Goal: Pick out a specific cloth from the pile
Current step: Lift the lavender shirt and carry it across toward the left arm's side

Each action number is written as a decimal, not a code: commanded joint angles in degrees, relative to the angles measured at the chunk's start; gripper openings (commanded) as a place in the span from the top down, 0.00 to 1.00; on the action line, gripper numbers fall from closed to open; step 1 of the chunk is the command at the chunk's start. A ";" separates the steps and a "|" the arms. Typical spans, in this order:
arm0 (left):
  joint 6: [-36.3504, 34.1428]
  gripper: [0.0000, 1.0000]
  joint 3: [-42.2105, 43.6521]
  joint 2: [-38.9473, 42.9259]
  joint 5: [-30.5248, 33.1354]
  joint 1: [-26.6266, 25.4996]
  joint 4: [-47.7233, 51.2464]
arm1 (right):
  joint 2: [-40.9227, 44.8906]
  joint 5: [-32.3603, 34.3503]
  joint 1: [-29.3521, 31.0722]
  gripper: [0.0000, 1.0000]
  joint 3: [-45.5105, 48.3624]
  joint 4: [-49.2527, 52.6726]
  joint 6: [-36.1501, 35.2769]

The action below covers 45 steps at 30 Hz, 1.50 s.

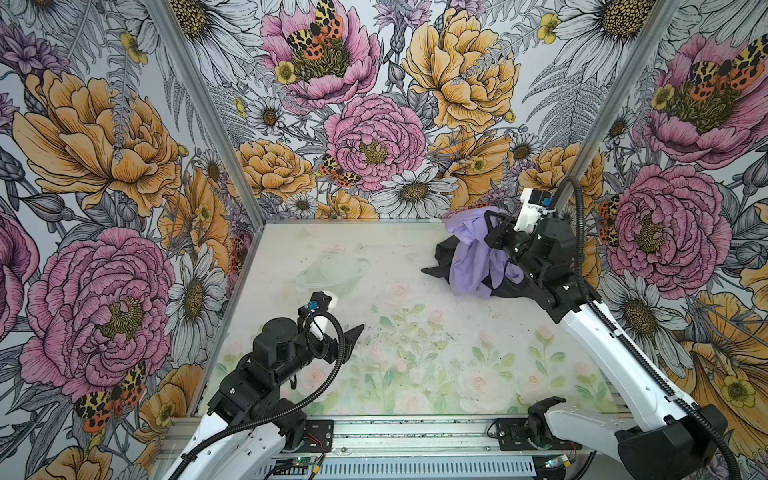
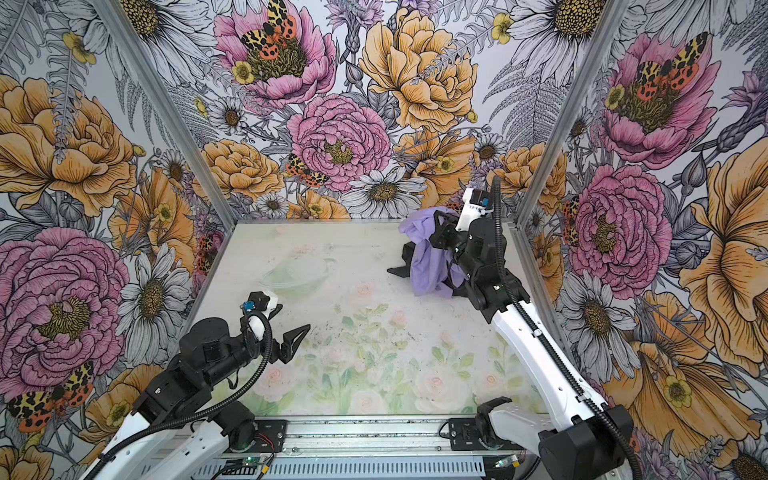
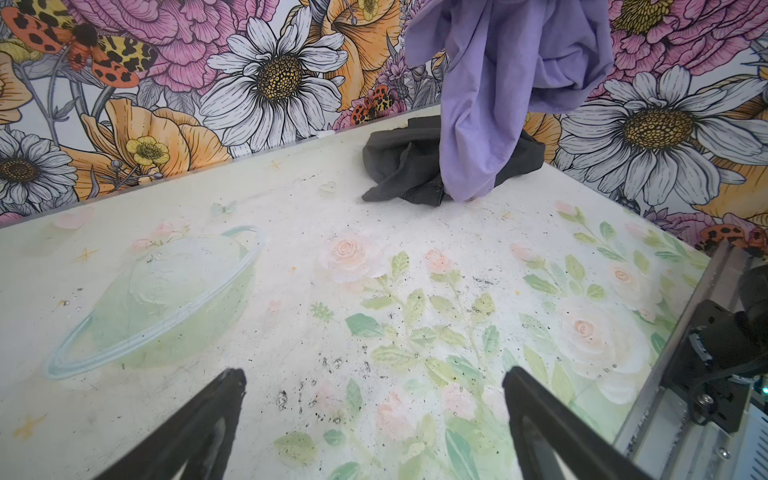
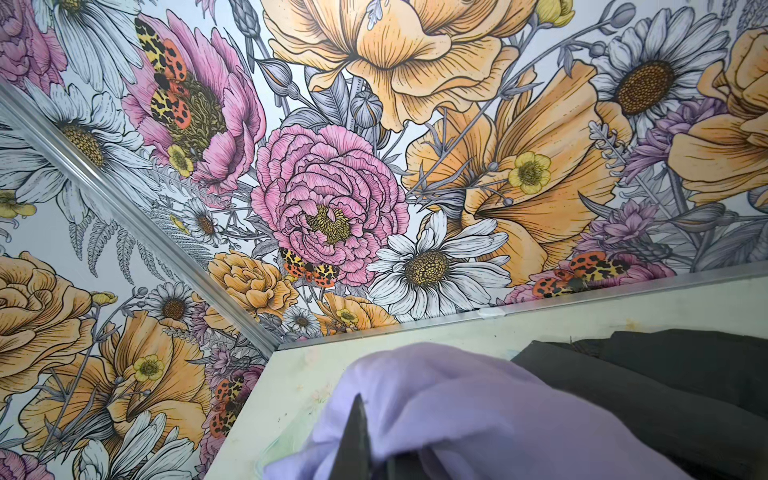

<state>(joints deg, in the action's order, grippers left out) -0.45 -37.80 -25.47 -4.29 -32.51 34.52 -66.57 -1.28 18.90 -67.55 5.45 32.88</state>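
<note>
R gripper [image 1: 492, 227] clamped on cloth [image 1: 471, 266], held high so it hangs off pile [image 3: 399, 166] | cloth over table [image 1: 374, 282] far-right corner, tail touching near pile | L gripper [image 1: 356, 331] jaws apart, near-left, holds 0, prob standby

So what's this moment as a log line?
right gripper shut on lavender cloth, held up | dark garment pile below | left gripper open, empty

The right gripper [image 1: 492, 224] reaches far forward, raised, its fingers [image 4: 359, 432] pinched shut, while the left gripper [image 3: 374, 374] hovers low, fingers spread apart.
</note>
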 commanded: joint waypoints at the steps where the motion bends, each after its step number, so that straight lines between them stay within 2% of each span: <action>1: -0.86 0.01 0.01 0.80 1.04 -0.05 0.08 | -0.58 1.28 1.64 1.00 -3.65 -2.64 -2.31; 23: -0.96 0.01 0.06 1.48 1.21 -0.18 0.02 | -9.67 3.46 13.83 1.00 -15.07 -2.37 -7.03; 45: -0.90 0.01 0.09 2.27 1.47 -0.23 0.04 | -21.74 2.71 22.84 1.00 -26.79 -2.37 -11.40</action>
<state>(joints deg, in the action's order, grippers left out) -0.47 -37.80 -23.97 -3.88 -32.51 34.54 -87.55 1.72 40.82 -90.94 6.00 23.42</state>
